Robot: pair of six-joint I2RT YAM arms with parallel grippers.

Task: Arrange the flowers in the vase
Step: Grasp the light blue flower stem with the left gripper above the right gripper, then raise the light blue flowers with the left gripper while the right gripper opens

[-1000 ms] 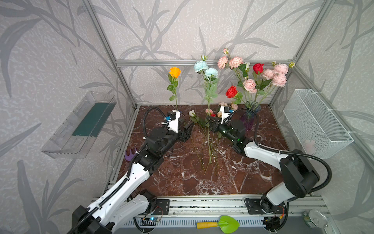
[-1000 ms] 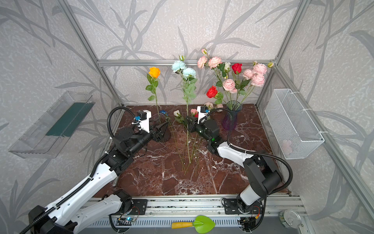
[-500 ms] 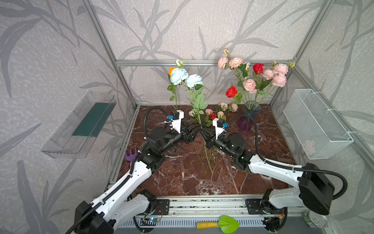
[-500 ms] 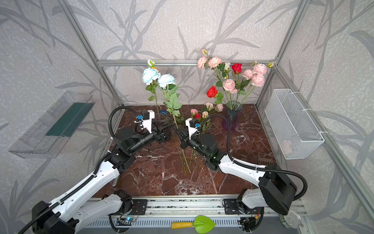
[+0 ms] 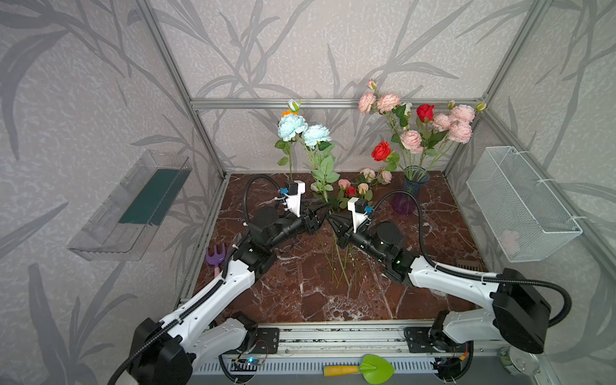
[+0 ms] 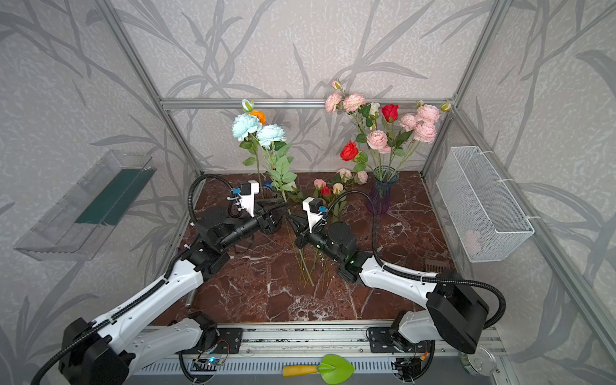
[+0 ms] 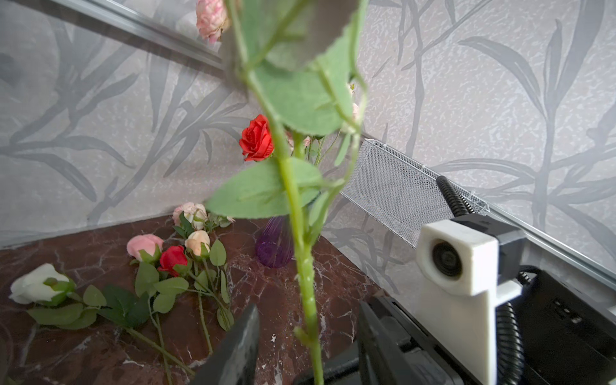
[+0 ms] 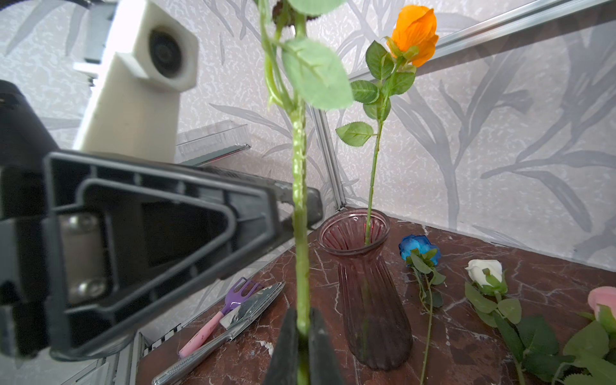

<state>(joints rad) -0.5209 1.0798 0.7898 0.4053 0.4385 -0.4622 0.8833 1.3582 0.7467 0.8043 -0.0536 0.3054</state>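
A bunch (image 5: 412, 140) stands in the vase (image 5: 405, 204); several flowers (image 5: 350, 192) lie on the tabletop (image 5: 300, 293); right pincer (image 8: 302, 316) pinches a pale-blue flower (image 5: 292, 128); left pincer (image 7: 306, 313) spread around its stem.

The pale-blue flowers (image 5: 301, 130) stand upright, pink and red flowers (image 5: 410, 140) fill the vase (image 5: 413, 181), small roses (image 5: 350, 191) lie flat.

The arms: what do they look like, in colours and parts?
The left arm and right arm match: white links, black joints, a black ribbed cable, a white camera mount with a blue plug. The left pincer and right pincer are black, tapering triangles.
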